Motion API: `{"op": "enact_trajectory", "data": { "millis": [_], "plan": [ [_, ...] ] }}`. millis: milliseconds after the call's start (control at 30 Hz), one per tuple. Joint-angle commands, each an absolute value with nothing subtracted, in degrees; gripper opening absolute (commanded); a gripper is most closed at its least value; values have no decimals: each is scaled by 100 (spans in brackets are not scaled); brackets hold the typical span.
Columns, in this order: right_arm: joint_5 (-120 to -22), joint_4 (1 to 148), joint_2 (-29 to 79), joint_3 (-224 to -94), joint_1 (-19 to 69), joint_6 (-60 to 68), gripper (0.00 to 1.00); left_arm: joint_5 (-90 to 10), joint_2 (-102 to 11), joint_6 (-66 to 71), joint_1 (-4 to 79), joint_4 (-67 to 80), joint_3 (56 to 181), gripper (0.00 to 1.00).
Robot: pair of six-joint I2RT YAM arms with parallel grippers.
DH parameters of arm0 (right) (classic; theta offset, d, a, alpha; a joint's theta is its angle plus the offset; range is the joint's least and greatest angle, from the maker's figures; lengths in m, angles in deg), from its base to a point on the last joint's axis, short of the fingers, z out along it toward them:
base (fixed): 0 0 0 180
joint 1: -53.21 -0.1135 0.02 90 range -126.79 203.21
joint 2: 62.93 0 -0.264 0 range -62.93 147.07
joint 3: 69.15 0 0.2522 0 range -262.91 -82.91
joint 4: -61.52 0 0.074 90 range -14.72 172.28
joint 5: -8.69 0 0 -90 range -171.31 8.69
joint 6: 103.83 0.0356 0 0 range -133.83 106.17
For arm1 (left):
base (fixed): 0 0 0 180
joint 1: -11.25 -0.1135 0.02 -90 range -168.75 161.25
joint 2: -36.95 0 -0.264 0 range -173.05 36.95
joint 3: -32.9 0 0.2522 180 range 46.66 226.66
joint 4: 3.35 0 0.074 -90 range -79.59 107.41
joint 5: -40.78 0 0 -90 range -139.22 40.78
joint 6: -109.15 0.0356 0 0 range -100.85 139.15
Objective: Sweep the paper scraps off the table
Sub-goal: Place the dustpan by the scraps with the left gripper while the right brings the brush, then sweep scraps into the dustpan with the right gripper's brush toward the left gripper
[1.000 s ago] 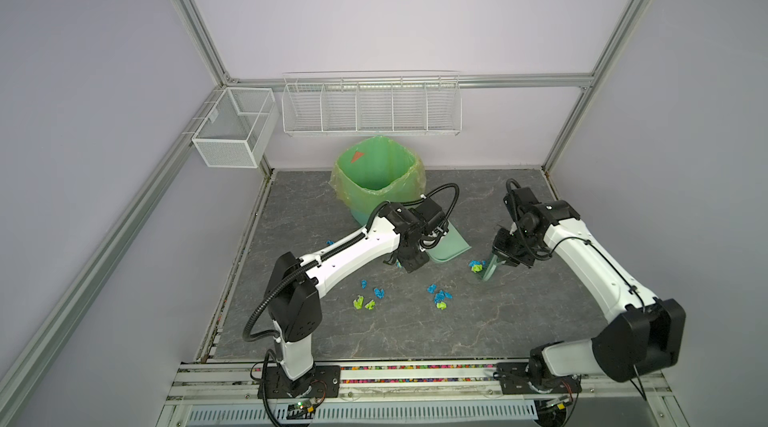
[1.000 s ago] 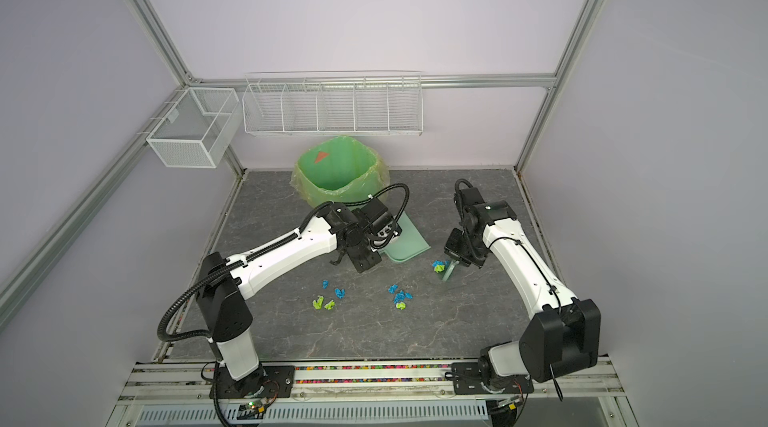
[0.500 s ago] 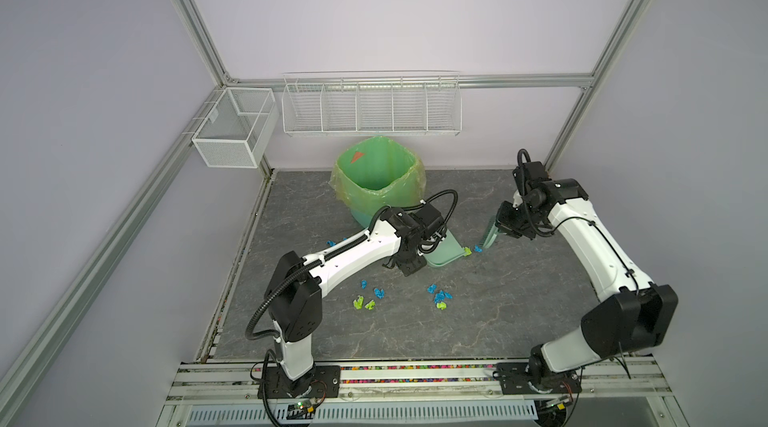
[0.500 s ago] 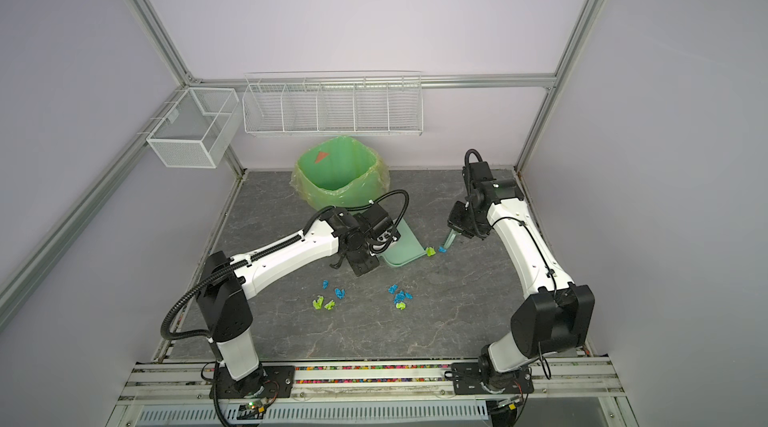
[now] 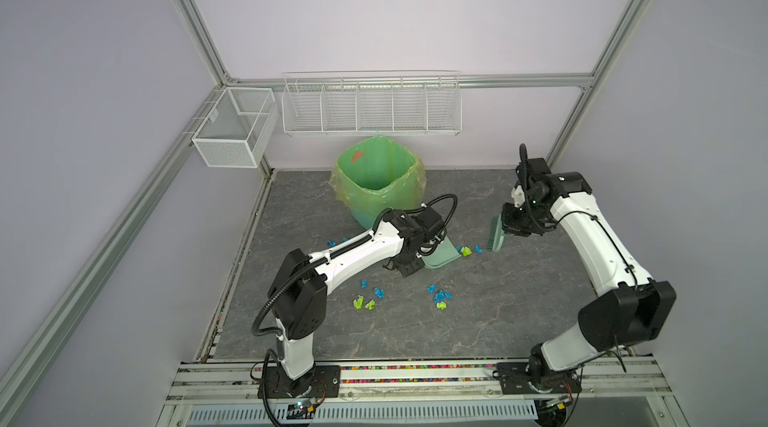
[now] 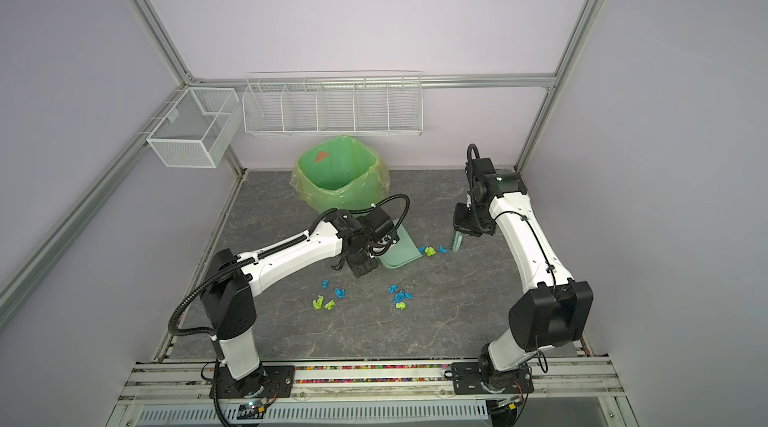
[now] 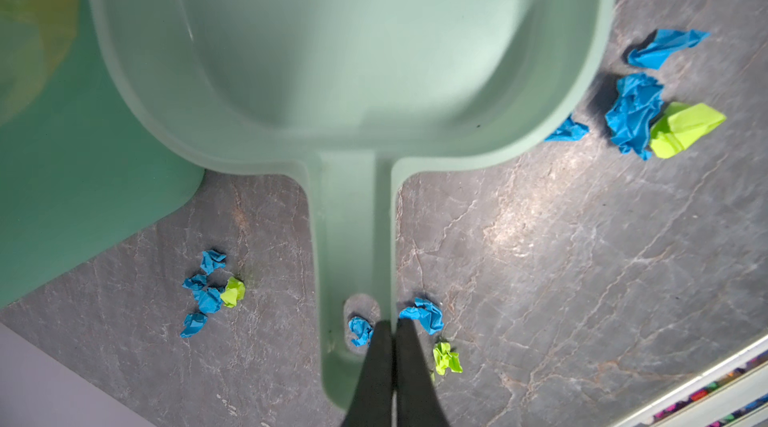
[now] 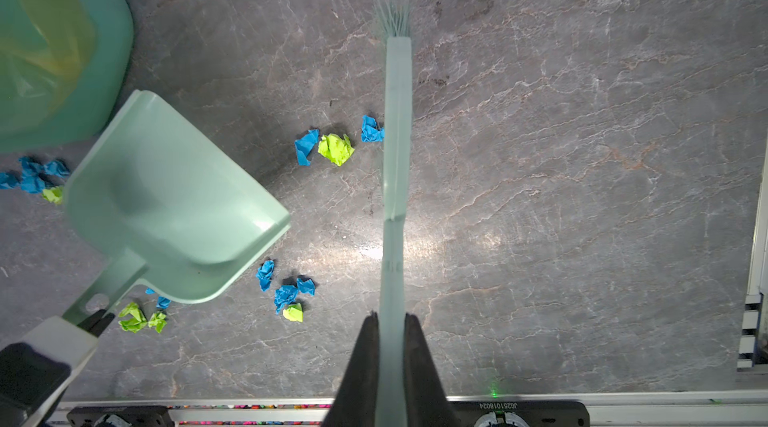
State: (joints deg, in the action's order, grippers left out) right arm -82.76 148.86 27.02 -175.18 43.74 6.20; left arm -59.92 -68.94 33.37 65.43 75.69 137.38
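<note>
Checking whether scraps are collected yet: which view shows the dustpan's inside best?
Right wrist: the whole dustpan, mouth to handle, pan bare. Left wrist is closer but crops the mouth; in both top views the left arm covers part.

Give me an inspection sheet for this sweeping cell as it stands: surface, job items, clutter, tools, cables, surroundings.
Surface: table, dark grey and veined; a faint ring stain shows in the right wrist view.
Job's things: paper scraps, blue and lime, lie in several small groups. Three lie between the mouth of the empty dustpan and the brush.
Clutter: nothing seen beyond the scraps.
Tools: left tool shut on the dustpan handle; right tool shut on the brush handle.
Cables: black hose loops above the left wrist.
Surroundings: lined green bin at the back; wire baskets on the frame.
</note>
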Motion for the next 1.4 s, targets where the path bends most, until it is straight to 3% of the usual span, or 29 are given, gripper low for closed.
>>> {"op": "enact_trajectory", "data": {
  "millis": [0,300,1367],
  "plan": [
    [-8575,14978,2657,-17514,4357,201,7,-6004,-6958,3497,6575,7616,13632,0],
    [-9311,14718,2656,-17343,4181,-396,7,-5740,-6906,3705,6558,7516,13466,0],
    [-9156,14600,3715,-17869,3541,-636,7,-5142,-7594,3648,6331,7764,13894,0]
  ]
}}
